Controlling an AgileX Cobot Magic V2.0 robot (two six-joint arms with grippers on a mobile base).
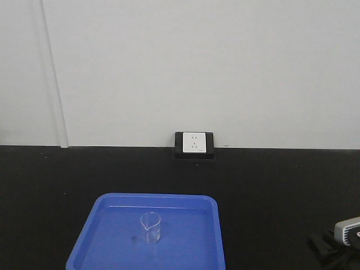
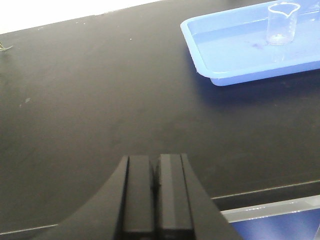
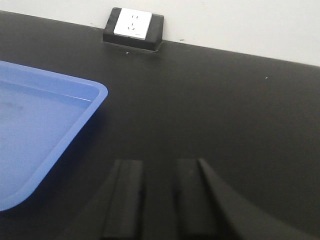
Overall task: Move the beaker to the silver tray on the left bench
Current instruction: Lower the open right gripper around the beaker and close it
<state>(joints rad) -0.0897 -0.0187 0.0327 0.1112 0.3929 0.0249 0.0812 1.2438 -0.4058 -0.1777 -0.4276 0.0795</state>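
Small beaker standing in a blue tray, both grippers clear of it.

The clear glass beaker [image 1: 150, 226] stands upright on the floor of the blue tray [image 1: 185, 242], near the tray's middle, with its spout turned toward about 7 o'clock in the front view. The tray rests on the black bench [image 1: 281, 191], and a white wall socket [image 1: 194, 143] sits at 12 o'clock from it. In the left wrist view, the left gripper [image 2: 156, 165] has its fingers pressed together on nothing, low over bare bench, with the beaker well apart at 1 o'clock. In the right wrist view, the right gripper [image 3: 159, 170] has its fingers spread with an empty gap between them. The tray corner lies at its 11 o'clock and the socket at 12 o'clock.
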